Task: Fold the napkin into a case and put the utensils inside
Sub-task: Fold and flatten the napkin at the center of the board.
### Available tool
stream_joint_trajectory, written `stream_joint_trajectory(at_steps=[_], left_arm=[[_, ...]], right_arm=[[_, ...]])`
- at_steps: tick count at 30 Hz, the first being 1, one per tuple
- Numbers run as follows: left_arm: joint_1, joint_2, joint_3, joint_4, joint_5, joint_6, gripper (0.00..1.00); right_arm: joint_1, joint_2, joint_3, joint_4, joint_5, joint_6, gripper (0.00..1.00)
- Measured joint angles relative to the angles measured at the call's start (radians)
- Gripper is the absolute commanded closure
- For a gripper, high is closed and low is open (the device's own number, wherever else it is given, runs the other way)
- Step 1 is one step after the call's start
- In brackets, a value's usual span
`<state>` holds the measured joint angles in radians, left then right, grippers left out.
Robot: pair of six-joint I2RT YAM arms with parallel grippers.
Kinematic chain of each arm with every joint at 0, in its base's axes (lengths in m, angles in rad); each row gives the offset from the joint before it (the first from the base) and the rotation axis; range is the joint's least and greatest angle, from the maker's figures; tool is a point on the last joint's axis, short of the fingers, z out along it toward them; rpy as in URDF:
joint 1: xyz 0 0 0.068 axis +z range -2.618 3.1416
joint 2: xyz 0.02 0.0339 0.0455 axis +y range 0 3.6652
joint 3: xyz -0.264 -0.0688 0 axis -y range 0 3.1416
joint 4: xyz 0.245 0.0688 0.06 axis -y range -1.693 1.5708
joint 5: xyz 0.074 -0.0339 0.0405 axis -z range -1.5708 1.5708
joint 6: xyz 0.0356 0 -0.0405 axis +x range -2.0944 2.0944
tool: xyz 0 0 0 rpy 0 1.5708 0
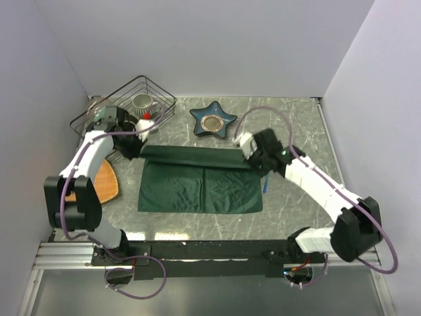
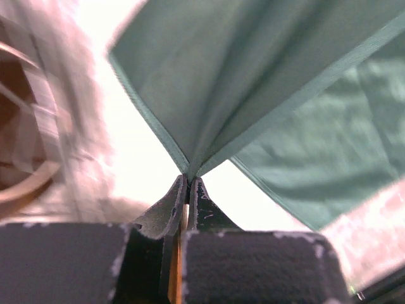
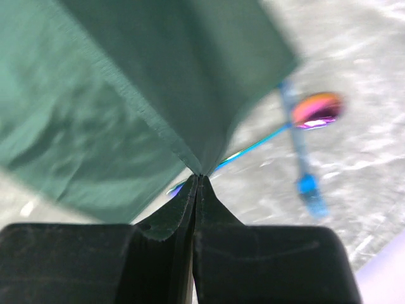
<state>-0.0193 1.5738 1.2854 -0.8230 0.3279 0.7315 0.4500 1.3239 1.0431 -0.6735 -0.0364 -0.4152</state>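
Observation:
The dark green napkin [image 1: 197,185] lies on the marble table, its far edge lifted and curled toward me. My left gripper [image 1: 135,150] is shut on the far left corner of the napkin [image 2: 253,82]. My right gripper [image 1: 250,160] is shut on the far right corner of the napkin [image 3: 126,95]. The utensils lie on the table right of the cloth: a blue one [image 3: 302,158] and a pink-magenta spoon [image 3: 316,109]. In the top view only a blue sliver [image 1: 265,186] shows beside the napkin's right edge.
A star-shaped blue dish [image 1: 213,120] sits at the back centre. A black wire basket [image 1: 125,105] holding a cup stands back left. An orange-tan mat [image 1: 107,180] lies left of the napkin, under the left arm.

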Motion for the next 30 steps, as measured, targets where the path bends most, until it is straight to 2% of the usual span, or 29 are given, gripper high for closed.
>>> stream_joint_trajectory(at_steps=[6, 13, 22, 30], left_arm=[[0.004, -0.085, -0.230, -0.032, 0.006, 0.034, 0.99], [0.003, -0.182, -0.468, -0.028, 0.014, 0.030, 0.99], [-0.009, -0.253, -0.486, -0.031, 0.021, 0.012, 0.99], [-0.068, -0.341, -0.525, -0.061, -0.021, 0.011, 0.97]], right_arm=[[0.184, -0.078, -0.162, -0.053, 0.010, -0.003, 1.00], [0.186, -0.092, -0.253, -0.032, 0.084, -0.048, 1.00], [0.187, -0.091, -0.279, -0.001, 0.103, -0.094, 1.00], [0.203, -0.092, -0.291, -0.010, 0.103, -0.108, 1.00]])
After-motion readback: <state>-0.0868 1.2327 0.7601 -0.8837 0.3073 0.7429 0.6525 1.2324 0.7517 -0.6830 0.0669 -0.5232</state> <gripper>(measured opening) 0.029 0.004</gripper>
